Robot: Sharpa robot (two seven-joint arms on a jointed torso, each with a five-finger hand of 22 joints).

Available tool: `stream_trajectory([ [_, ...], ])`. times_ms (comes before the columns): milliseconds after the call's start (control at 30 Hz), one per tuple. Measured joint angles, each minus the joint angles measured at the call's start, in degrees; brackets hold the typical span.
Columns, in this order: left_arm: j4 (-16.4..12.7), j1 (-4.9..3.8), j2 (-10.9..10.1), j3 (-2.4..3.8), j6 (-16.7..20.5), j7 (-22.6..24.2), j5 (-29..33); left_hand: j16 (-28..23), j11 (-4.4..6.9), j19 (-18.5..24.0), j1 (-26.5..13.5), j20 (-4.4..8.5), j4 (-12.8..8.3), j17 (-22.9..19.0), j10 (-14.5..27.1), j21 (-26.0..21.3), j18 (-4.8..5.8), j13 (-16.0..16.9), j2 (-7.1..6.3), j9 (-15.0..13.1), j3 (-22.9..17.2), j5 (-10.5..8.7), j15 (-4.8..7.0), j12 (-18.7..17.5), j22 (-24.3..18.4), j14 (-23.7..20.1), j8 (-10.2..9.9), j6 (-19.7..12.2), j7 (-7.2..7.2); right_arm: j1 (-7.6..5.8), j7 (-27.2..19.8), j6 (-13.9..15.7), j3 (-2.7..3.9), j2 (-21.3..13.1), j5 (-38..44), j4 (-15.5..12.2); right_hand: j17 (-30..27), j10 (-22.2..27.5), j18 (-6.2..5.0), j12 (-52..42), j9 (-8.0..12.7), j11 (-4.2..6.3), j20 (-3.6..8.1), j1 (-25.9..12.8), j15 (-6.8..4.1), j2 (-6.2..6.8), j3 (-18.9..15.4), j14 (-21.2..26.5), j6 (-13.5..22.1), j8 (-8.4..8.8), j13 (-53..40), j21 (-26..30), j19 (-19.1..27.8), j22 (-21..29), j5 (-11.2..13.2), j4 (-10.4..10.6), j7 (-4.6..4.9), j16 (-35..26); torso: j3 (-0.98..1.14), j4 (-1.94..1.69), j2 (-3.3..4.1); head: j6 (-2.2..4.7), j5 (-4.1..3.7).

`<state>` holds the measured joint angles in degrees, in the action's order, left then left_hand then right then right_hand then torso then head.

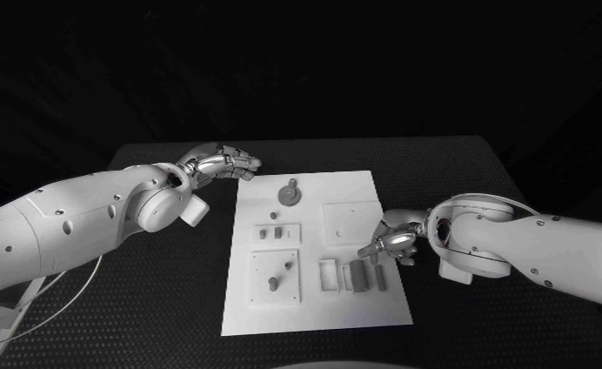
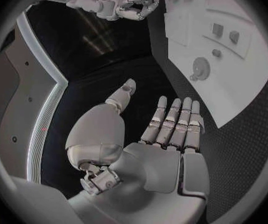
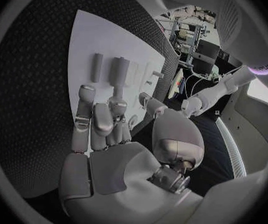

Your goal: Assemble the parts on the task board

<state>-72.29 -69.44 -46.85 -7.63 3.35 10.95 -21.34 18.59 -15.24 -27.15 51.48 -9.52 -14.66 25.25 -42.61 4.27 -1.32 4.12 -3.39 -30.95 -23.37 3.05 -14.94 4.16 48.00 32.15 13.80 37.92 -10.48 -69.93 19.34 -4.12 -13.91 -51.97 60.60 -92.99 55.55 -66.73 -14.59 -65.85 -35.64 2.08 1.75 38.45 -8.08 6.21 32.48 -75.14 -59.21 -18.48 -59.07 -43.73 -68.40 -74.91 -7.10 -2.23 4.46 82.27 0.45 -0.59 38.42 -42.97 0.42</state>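
Note:
The white task board point(image 1: 314, 299) lies in the middle of the table. On it are a round grey part with a stem point(image 1: 290, 193), two small blocks point(image 1: 276, 232) and two upright grey bars point(image 1: 369, 275). My left hand point(image 1: 226, 163) hovers off the board's far left corner; in the left wrist view its fingers point(image 2: 171, 124) are straight and apart from the thumb, holding nothing. My right hand point(image 1: 392, 243) hangs at the board's right edge, just beyond the bars point(image 3: 109, 69). Its fingers point(image 3: 99, 119) are loosely bent over the board, with nothing in them.
A square raised plate point(image 1: 352, 221) sits on the board beside my right hand. A second plate point(image 1: 276, 278) with small parts sits near the front left. Black table point(image 1: 163, 299) surrounds the board. The right hand point(image 2: 124, 6) also appears in the left wrist view.

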Motion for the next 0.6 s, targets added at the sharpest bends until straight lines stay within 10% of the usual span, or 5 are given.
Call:
stream_trajectory([
  [600, -0.05, 0.0, 0.02, -0.01, -0.21, -0.13, -0.01, 0.0, 0.0, 0.0, 0.0, 0.0, 0.16, -0.01, 0.01, 0.0, 0.0, -0.01, 0.0, 0.0, -0.16, 0.0, 0.0, 0.0, -0.05, 0.0, 0.0, 0.0, 0.0, 2.07, 4.95, -2.61, -0.32, 3.0, -0.59, 1.66, 0.64, 0.72, 0.46, -0.27, -1.34, -0.12, 0.42, -3.62, 0.06, 4.24, 1.93, -0.15, 0.97, 1.16, -2.26, -0.96, 0.01, 0.0, 0.0, 2.37, 0.12, 0.81, 0.09, 0.03, 0.07, -0.57, -0.38],
])
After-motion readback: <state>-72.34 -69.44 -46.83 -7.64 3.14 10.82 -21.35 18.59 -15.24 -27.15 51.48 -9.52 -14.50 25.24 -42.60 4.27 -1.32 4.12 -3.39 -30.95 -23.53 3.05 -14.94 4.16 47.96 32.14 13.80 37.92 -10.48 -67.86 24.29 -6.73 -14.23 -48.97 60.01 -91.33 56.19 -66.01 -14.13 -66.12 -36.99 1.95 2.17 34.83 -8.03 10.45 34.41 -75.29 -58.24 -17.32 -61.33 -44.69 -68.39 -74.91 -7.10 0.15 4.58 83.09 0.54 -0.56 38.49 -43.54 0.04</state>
